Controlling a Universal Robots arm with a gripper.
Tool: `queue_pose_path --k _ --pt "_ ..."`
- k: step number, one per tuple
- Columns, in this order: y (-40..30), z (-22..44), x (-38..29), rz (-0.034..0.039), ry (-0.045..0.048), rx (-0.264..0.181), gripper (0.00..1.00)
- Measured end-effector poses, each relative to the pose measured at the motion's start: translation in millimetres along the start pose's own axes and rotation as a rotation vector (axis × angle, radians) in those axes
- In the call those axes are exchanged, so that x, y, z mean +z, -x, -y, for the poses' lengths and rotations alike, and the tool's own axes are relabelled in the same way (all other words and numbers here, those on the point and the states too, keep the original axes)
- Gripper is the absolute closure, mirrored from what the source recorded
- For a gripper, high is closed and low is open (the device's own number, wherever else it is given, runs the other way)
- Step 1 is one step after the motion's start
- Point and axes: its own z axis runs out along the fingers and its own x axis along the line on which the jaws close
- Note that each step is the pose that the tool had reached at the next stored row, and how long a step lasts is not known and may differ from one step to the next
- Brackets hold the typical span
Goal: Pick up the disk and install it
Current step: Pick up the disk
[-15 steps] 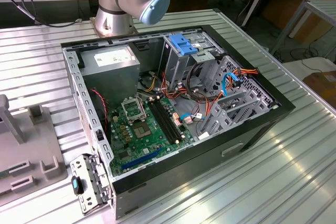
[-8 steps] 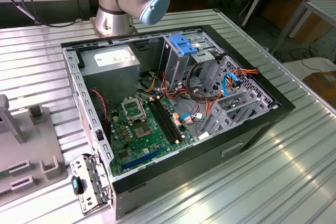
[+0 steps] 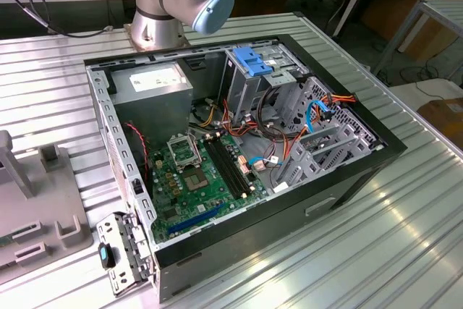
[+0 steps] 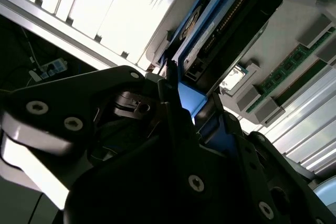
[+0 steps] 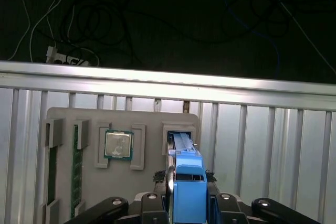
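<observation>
While the gripper [image 5: 187, 179] is closed on the blue rail of the disk [image 5: 182, 145], standing on edge in the end slot of the grey tray [image 5: 68, 116] by the edge of the table [image 5: 273, 129], a tilted pull could jam it against the slot.

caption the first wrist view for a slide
Gripper jaws closed on the blue-railed disk, seated in a slot of the grey tray, processor alongside

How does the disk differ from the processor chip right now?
The disk stands on edge in its slot of the grey tray; the processor chip lies flat in its pocket. The disk wears a bright blue carrier; the chip shows bare metal. The gripper clamps the disk, not the chip. Both sit in one tray.
</observation>
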Motion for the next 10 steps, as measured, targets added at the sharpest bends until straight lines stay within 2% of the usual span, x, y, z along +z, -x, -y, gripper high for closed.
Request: queue_pose_path --k 10 --pt "0.0 0.0 -11.1 0.0001 -0.0009 0.000 0.63"
